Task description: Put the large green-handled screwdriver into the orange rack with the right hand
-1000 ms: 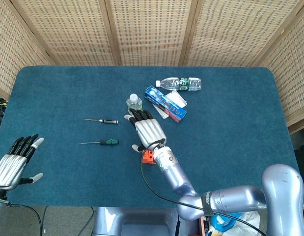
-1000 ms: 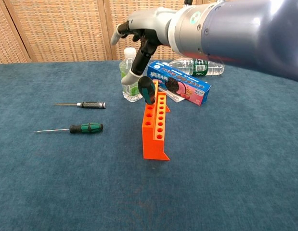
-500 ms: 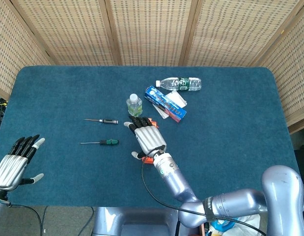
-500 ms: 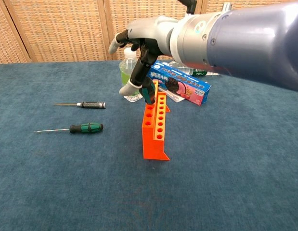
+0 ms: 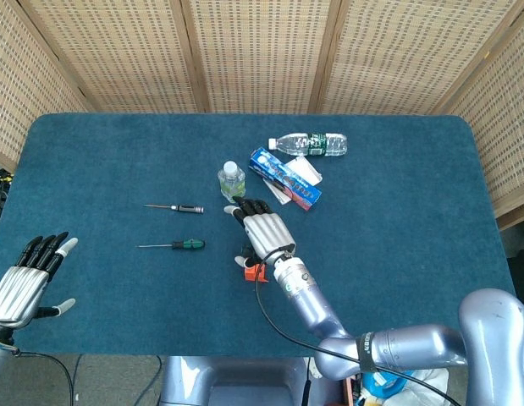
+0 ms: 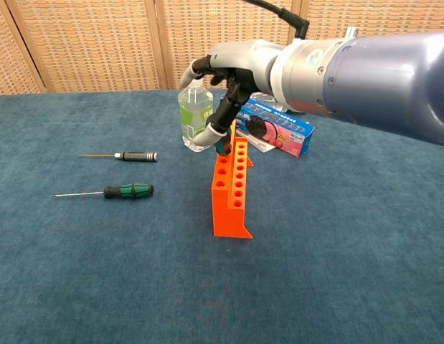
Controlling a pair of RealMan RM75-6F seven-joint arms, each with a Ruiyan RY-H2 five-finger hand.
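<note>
My right hand (image 6: 229,82) hangs over the far end of the orange rack (image 6: 233,193) and grips the large green-handled screwdriver (image 6: 223,146). Only the dark green handle shows, low against the rack's top rear holes; the shaft is hidden. In the head view the right hand (image 5: 263,227) covers most of the rack (image 5: 256,271) and hides the tool. My left hand (image 5: 29,275) is open, fingers spread, at the table's near left corner and holds nothing.
A small green-handled screwdriver (image 6: 128,190) and a black-handled precision driver (image 6: 135,155) lie left of the rack. Just behind the rack stand a small green bottle (image 6: 195,115), a blue cookie box (image 6: 275,129) and a lying water bottle (image 5: 310,144).
My right hand has shifted right and lowered, while the screwdriver handle has stayed at the rack's far end. The left hand has stayed still.
</note>
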